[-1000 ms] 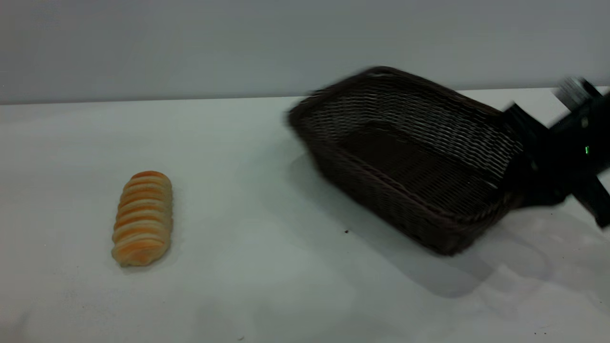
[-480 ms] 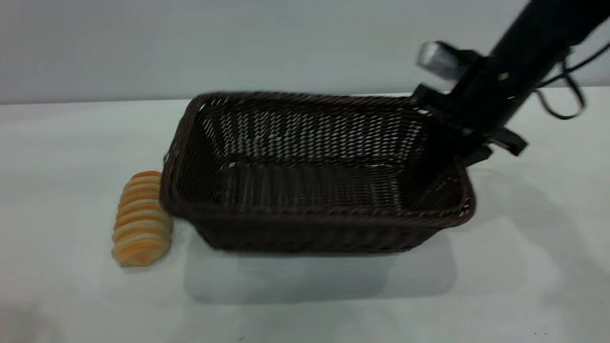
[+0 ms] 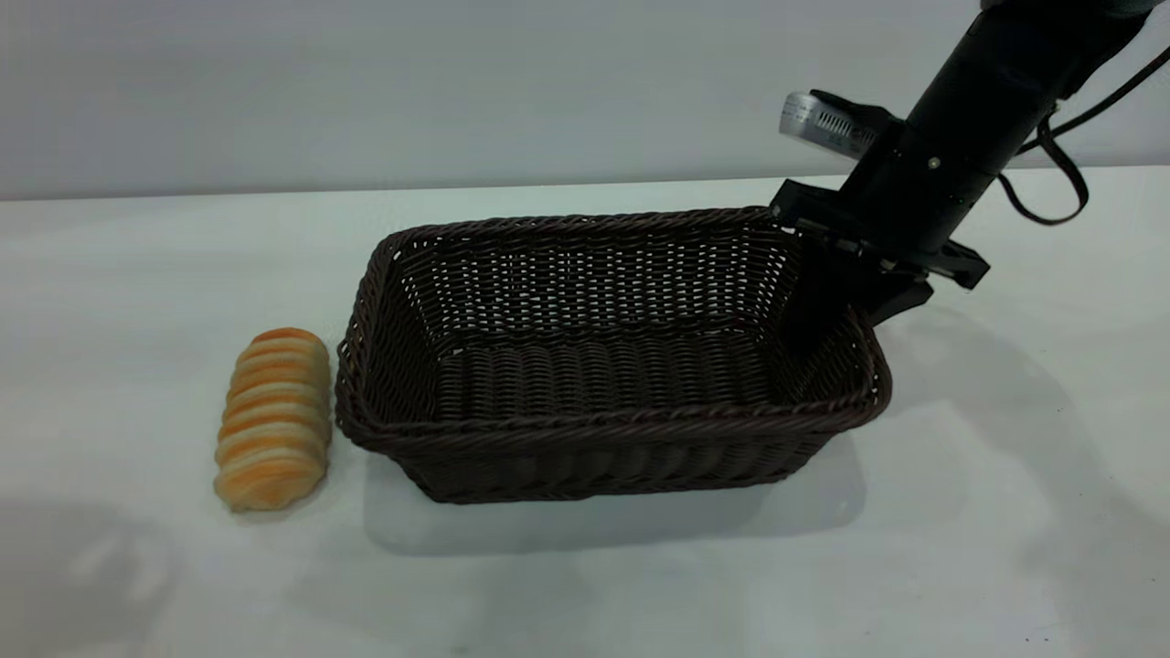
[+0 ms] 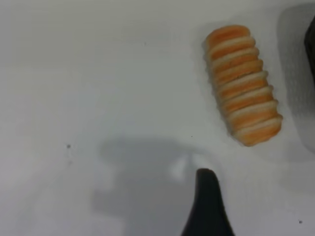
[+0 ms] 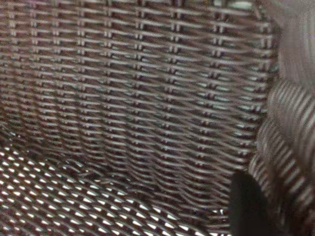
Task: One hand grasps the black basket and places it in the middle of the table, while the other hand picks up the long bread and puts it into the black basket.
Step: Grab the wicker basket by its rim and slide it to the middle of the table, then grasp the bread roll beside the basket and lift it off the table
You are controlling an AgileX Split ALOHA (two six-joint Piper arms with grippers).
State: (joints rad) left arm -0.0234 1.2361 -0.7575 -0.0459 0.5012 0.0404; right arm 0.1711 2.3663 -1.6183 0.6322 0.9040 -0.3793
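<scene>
Right gripper [image 3: 836,274] pinching black basket [image 3: 603,366] rim at 2 o'clock — long bread [image 3: 272,418] beside basket at 9 o'clock; left gripper [image 4: 206,206] open.

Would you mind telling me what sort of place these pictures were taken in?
Probably a robot lab or test bench, not a kitchen: a bare white table before a plain grey wall, a black robot arm whose right gripper is at the black basket, and only the long bread beside it.
</scene>
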